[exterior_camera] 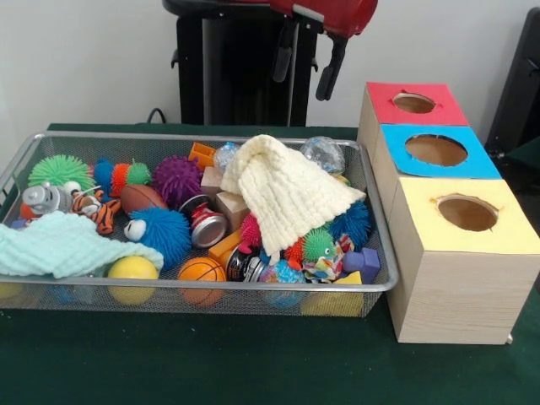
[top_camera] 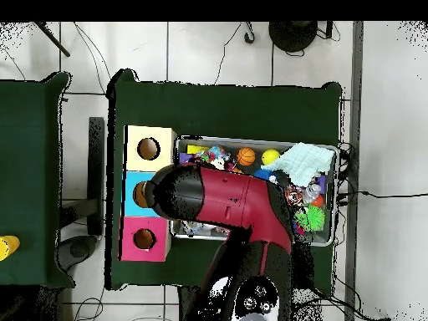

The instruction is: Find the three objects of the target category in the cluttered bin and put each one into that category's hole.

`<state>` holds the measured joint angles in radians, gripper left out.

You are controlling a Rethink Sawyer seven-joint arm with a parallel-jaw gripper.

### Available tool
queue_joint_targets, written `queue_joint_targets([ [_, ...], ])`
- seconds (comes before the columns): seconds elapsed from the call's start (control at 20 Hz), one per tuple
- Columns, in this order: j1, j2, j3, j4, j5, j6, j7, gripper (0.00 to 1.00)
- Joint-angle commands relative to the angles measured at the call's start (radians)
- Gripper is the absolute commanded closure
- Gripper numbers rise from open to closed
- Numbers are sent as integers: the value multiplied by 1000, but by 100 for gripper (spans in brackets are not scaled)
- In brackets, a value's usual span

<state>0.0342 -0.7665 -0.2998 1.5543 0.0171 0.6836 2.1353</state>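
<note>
No text, label, brand, number or sign can be read in either view. The cans lying in the wire bin carry printed wrapping, but it is too small and blurred to make out. The tops of the red box, blue box and yellow box are plain colour around their holes.

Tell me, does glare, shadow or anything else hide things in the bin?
Front view: soft, even light with no harsh glare; the cream cloth covers toys under it, and the bin has a mesh wall that veils the lowest balls. Overhead view: the red arm blocks the bin's side nearest the boxes.
</note>
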Motion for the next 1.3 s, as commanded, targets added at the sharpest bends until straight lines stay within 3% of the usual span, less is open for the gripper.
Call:
queue_joint_targets([
  [0.05, -50, 39, 64, 87, -3, -129, 113, 0],
  [0.55, -85, 62, 64, 71, -41, -177, 58, 0],
  [0.8, -82, 83, 41, 73, -60, -243, 87, 0],
  [1.3, -153, 150, 88, 76, -81, -378, 36, 0],
])
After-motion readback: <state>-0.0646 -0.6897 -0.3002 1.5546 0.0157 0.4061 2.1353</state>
